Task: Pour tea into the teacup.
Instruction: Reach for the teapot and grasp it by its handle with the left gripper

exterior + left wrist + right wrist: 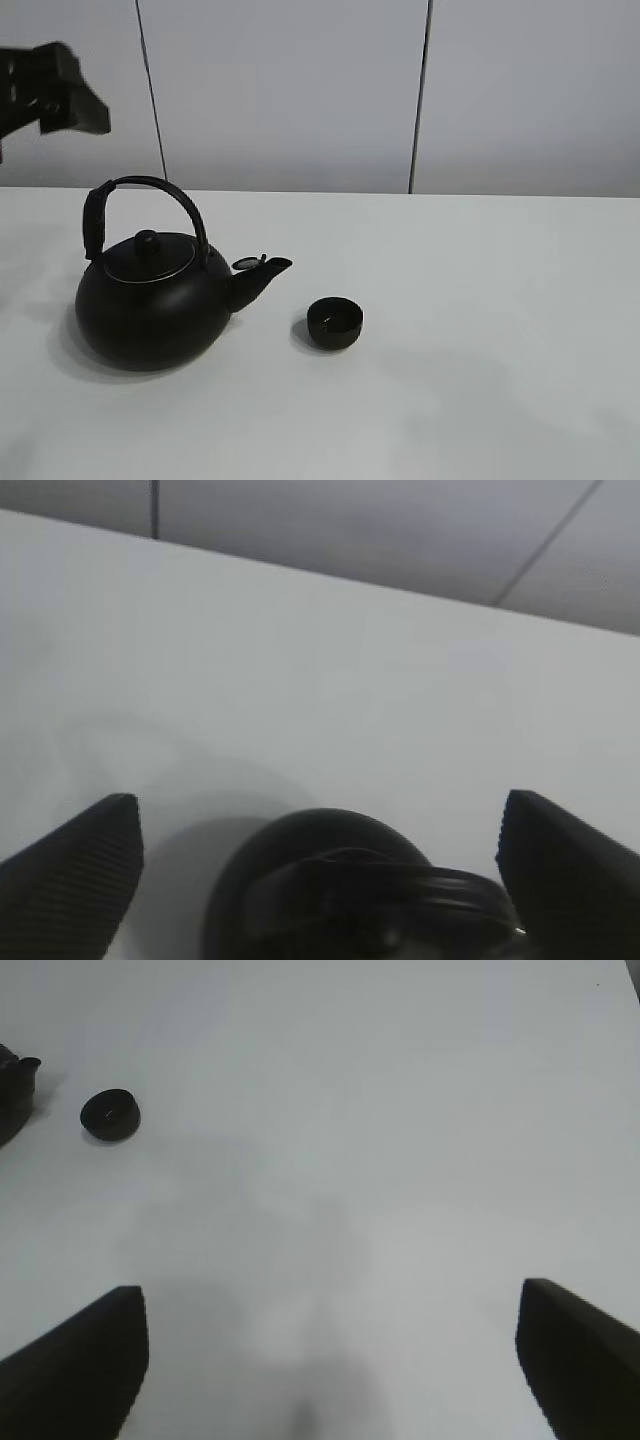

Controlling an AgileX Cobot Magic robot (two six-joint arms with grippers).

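A big round black kettle with an arched handle stands on the white table, spout pointing right. The tiny black teacup sits just right of the spout, apart from it. No tea stream shows. My left gripper is open, high above the kettle, with its fingers wide on either side; part of that arm shows at the upper left. My right gripper is open and empty, far from the teacup; it is out of the exterior high view.
A pale wall with dark vertical seams runs behind the table's far edge. The kettle's spout tip shows at the edge of the right wrist view.
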